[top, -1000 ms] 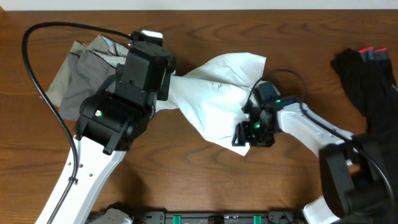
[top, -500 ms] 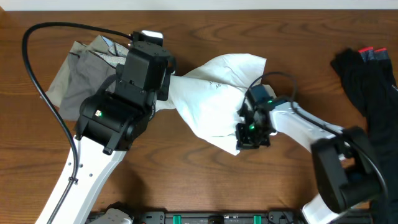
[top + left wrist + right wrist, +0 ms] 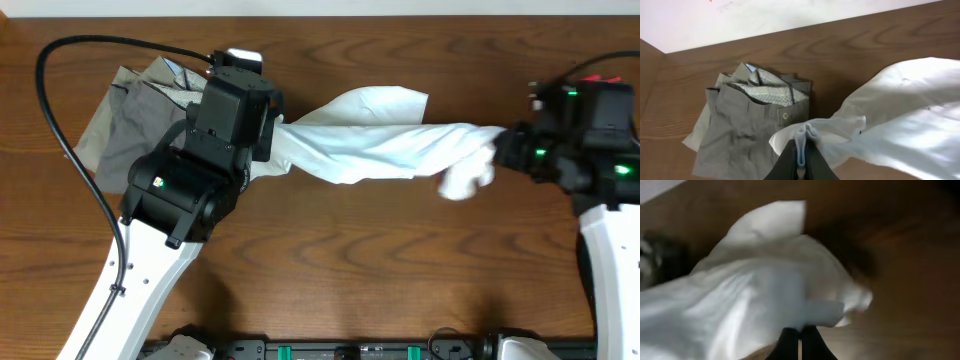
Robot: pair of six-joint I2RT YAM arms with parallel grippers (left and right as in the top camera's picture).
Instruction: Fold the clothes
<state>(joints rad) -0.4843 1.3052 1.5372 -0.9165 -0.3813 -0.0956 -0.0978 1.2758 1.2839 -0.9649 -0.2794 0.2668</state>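
Observation:
The white T-shirt [image 3: 380,145] is stretched into a long twisted band across the wooden table, held taut between both grippers. My left gripper [image 3: 273,135] is shut on its left end; in the left wrist view a folded white edge [image 3: 806,137] sits pinched between the black fingers [image 3: 787,165]. At the far right, my right gripper [image 3: 503,152] is shut on the other end. A loose bunch of cloth hangs just below it. The right wrist view is blurred, with the T-shirt [image 3: 755,295] running off to the left of the right gripper [image 3: 800,336]. Grey-khaki trousers [image 3: 125,115] lie crumpled behind the left arm, button [image 3: 785,115] and patterned lining showing.
A black cable [image 3: 55,110] loops over the table's left side, beside the trousers. A white wall [image 3: 790,20] runs along the table's far edge. The arms' mounting rail [image 3: 350,352] lies at the front edge. The right arm's white link [image 3: 610,250] comes down the right side.
My right gripper closed on the T-shirt near the table's middle, then swung far to the right, pulling the bunched shirt out into a long band. The left arm stayed still.

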